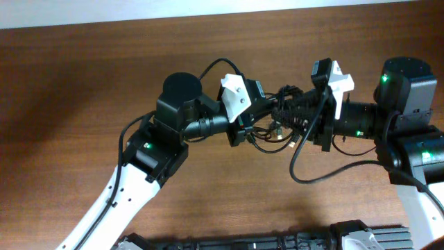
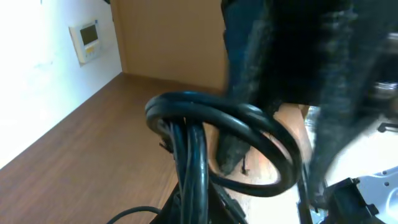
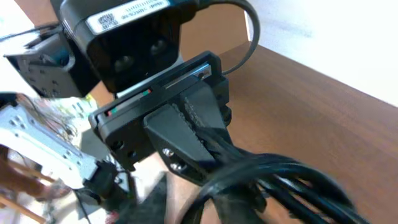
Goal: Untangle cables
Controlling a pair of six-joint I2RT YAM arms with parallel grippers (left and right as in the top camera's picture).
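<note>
The cables (image 1: 275,135) are a black looped bundle with small plugs, held above the wooden table (image 1: 83,76) between both arms at centre. My left gripper (image 1: 254,125) is shut on the bundle's left side. My right gripper (image 1: 288,114) is closing on it from the right. In the left wrist view the cables (image 2: 199,134) form a loop rising from my left gripper (image 2: 205,208), with the right gripper's dark fingers (image 2: 292,56) behind. In the right wrist view the left gripper (image 3: 186,140) clamps the cables (image 3: 286,171), which run down into my blurred right gripper (image 3: 242,208).
A thick arm wire (image 1: 305,173) hangs in a loop from the right arm over the table. Another arm wire (image 1: 218,66) arcs above the left wrist. Dark equipment (image 1: 277,241) lies along the front edge. A wall panel (image 2: 87,37) shows beyond the table.
</note>
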